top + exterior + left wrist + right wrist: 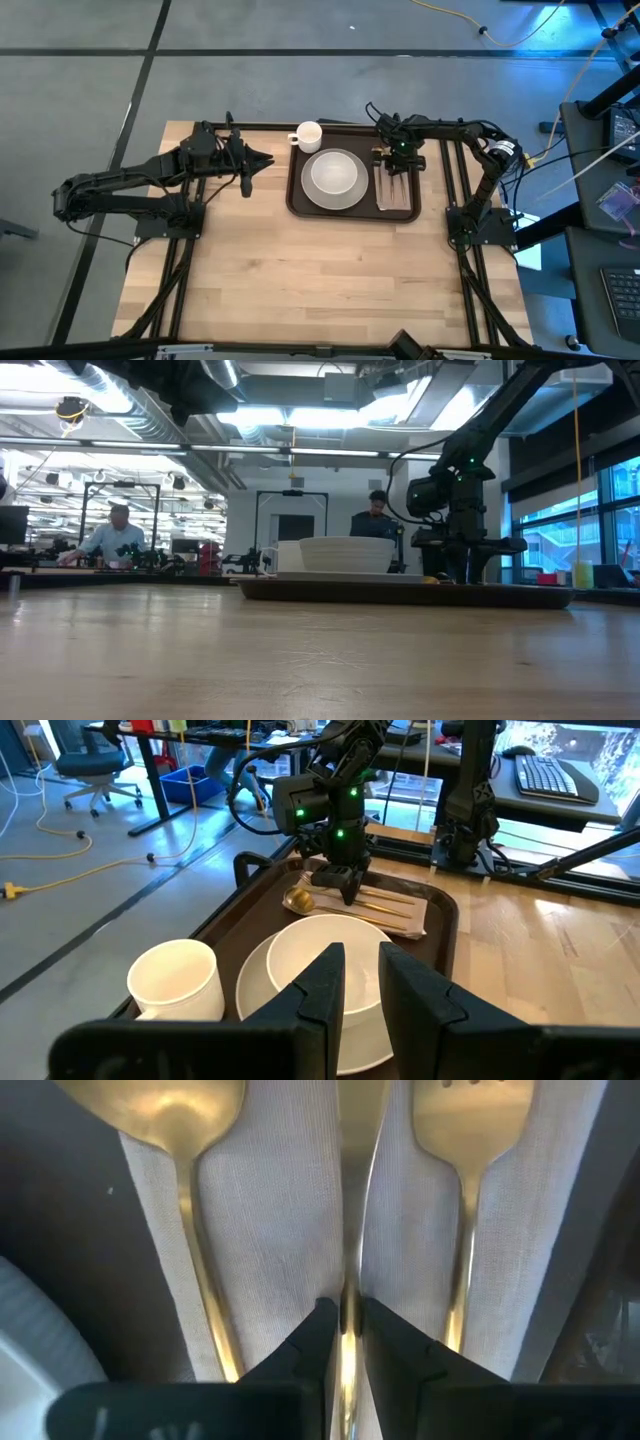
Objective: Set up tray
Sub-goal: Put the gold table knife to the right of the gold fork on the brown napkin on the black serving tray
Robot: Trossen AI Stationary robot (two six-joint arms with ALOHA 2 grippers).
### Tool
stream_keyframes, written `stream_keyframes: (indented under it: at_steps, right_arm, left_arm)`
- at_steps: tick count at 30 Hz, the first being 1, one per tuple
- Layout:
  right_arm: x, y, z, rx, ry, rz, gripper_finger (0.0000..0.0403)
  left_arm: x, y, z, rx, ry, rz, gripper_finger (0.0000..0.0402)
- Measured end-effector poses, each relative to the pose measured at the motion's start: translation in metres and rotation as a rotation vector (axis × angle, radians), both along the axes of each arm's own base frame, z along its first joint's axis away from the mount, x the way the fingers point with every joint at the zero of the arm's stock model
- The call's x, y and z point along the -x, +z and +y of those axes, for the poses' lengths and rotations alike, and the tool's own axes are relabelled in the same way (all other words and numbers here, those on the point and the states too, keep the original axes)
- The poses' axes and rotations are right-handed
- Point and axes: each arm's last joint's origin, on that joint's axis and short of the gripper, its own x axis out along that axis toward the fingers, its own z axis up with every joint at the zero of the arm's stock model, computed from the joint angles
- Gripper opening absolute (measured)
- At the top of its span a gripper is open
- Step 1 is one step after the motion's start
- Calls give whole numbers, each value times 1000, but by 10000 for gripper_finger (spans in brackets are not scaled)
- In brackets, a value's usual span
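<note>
The dark brown tray lies at the table's far middle. It carries a white plate with a white bowl, a white mug at its far left corner, and a pale napkin on its right side. A gold spoon, knife and fork lie side by side on the napkin. My right gripper stands over the napkin, shut on the knife. My left gripper hovers just left of the tray, fingers a little apart, holding nothing. My right gripper pinches the gold knife between its two fingertips, at the narrow stretch below the blade. It comes from above, pointing down, one finger on each side of the knife. Whether the knife is lifted off the napkin, I cannot tell.
The spoon and fork lie close on either side of the right gripper's fingers. Bare wooden table spreads in front of the tray toward the near edge. Black frame rails run right of the tray. People stand in the room beyond.
</note>
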Motion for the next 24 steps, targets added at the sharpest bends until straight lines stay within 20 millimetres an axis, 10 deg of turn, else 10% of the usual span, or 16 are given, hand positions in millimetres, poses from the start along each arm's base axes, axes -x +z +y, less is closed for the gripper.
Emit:
stream_keyframes:
  at_steps: [24]
  right_arm:
    - [0, 0, 0, -11, 30, -19, 53]
  left_arm:
    - [0, 0, 0, 0, 0, 0, 59]
